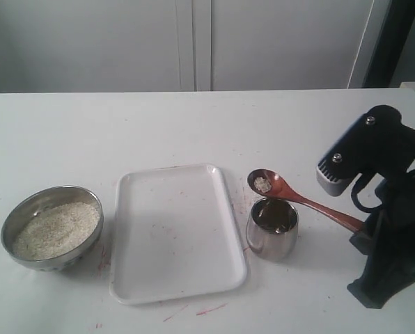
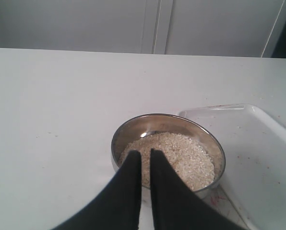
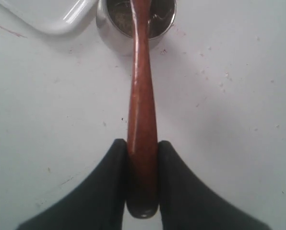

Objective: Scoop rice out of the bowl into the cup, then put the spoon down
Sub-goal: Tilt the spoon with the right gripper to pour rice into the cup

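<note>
The steel bowl (image 1: 26, 202) sits at the left of the table, filled with white rice (image 1: 56, 229). The small steel cup (image 1: 270, 243) stands right of the tray. My right gripper (image 1: 361, 226) is shut on the end of the wooden spoon (image 1: 312, 203), whose oval end hovers over the cup's far rim with a little rice in it. In the right wrist view the fingers (image 3: 116, 158) clamp the spoon (image 3: 142, 96), which points at the cup (image 3: 109, 33). My left gripper (image 2: 143, 153) hangs slightly open and empty over the near rim of the bowl (image 2: 215, 143) and its rice (image 2: 181, 153).
A white rectangular tray (image 1: 176, 278) lies between bowl and cup, seen also as the tray (image 2: 258, 158) in the left wrist view and a tray corner (image 3: 52, 14) in the right wrist view. Red marks dot the white table. The right arm's black body stands at the right edge.
</note>
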You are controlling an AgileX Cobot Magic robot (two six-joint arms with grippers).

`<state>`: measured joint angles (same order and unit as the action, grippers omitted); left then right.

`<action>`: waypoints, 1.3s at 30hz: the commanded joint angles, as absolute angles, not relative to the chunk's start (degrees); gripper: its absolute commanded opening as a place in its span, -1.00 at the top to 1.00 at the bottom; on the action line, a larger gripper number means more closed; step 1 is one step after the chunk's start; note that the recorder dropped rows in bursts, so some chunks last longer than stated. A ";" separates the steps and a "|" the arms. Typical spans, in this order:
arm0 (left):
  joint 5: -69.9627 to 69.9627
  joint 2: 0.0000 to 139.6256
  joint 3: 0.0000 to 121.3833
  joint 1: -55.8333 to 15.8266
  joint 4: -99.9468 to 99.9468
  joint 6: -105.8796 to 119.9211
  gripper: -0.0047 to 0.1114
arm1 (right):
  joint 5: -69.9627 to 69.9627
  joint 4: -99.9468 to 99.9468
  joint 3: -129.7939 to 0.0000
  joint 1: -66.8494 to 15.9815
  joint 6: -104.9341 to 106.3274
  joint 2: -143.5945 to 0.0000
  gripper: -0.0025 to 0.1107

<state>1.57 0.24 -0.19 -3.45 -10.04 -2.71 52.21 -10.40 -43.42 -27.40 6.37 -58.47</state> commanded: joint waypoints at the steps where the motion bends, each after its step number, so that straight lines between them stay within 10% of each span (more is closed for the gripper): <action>1: 1.36 0.00 0.00 -3.59 -10.57 -2.81 0.67 | 53.43 -11.25 -43.11 -27.11 4.83 -57.80 0.96; 39: 1.36 0.00 0.00 -3.59 -10.57 -2.81 0.67 | 52.60 -23.14 -41.28 -27.11 2.86 -60.89 0.96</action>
